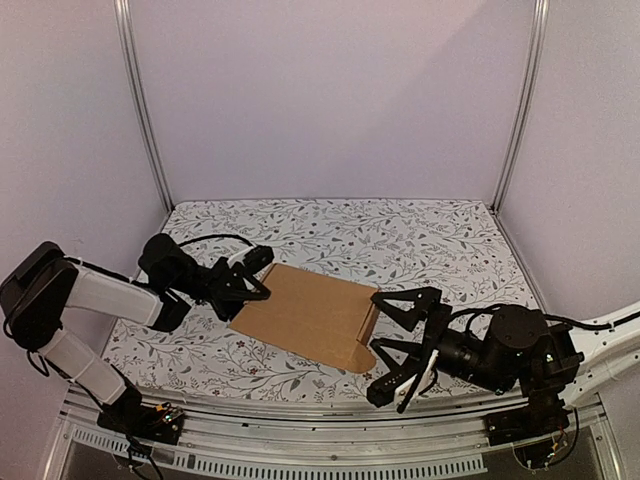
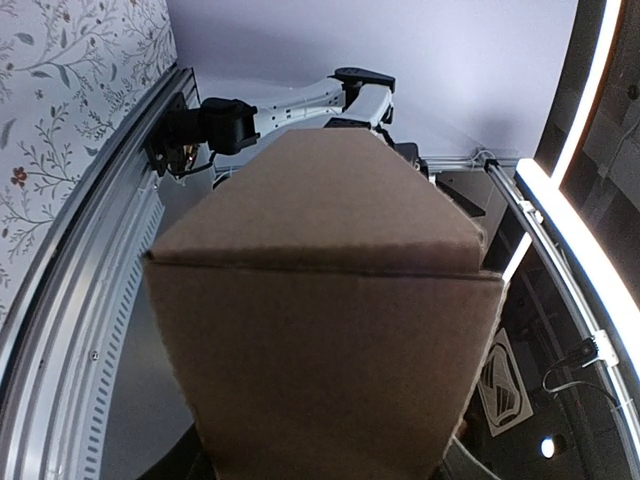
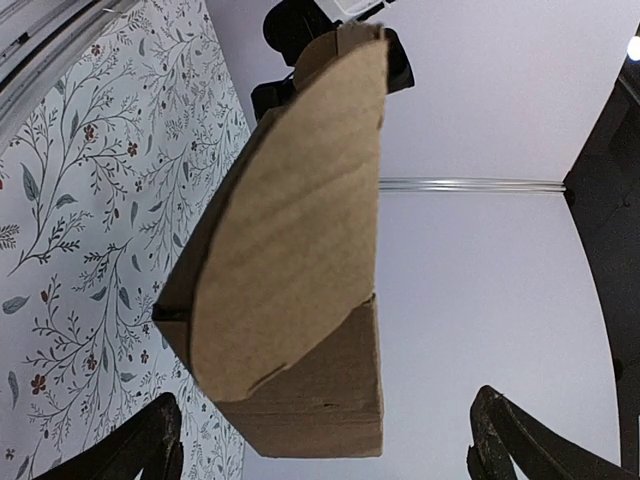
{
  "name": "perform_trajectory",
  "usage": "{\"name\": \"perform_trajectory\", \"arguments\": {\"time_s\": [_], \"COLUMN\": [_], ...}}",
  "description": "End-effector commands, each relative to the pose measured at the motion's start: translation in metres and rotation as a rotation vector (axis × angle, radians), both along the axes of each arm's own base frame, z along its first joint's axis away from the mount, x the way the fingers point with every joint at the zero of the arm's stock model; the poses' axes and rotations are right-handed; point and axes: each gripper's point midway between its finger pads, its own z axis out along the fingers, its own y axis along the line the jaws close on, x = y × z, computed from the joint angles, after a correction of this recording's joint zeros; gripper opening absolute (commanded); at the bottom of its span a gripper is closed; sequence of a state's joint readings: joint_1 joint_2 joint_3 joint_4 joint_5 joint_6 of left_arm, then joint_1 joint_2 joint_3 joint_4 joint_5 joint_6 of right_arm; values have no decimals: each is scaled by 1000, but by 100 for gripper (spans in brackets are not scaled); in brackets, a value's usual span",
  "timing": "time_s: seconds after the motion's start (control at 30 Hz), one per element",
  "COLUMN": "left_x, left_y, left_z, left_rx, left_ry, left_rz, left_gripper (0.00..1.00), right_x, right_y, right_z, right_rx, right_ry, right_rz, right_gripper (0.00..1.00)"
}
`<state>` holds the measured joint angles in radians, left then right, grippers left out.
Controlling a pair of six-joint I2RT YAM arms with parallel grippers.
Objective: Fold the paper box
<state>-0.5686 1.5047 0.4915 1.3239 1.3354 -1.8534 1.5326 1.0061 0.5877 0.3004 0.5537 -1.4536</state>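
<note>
Gripping the left edge of the paper box (image 1: pixel 305 315), as best I can judge, the left pincer (image 1: pixel 247 283) is standing half-closed while the box is hanging above the desk (image 1: pixel 400 235). Just right of the box, the right pincer (image 1: pixel 380 345) is hanging wide open and empty; it should be meeting the rounded end flap (image 3: pixel 290 220) squarely, bending it at its base. Cardboard is hiding the left grip in the wrist view.

The paper box (image 1: pixel 305 315) is held above the worktop (image 1: pixel 400 235) between the arms. The left tool (image 1: pixel 258 278) is at its left edge, apparently gripping it, and the right tool (image 1: pixel 378 347) straddles its right end.
</note>
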Motion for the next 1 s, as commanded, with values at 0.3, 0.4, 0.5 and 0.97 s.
{"name": "perform_trajectory", "arguments": {"time_s": [0.3, 0.4, 0.5, 0.97], "left_x": [-31, -33, -34, -41], "left_y": [2, 1, -1, -4], "left_z": [24, 24, 23, 19], "left_rx": [-115, -112, -110, -105], "left_ry": [-173, -166, -161, -156], "left_rz": [-67, -73, -81, -110], "left_gripper": [38, 38, 38, 42], "right_x": [-25, -27, -29, -30], "right_y": [9, 11, 12, 22], "right_z": [15, 13, 12, 15], "right_rx": [-25, -37, -36, -40], "right_ry": [-96, -105, -101, -97], "right_rz": [119, 134, 142, 148], "right_gripper": [92, 82, 75, 49]}}
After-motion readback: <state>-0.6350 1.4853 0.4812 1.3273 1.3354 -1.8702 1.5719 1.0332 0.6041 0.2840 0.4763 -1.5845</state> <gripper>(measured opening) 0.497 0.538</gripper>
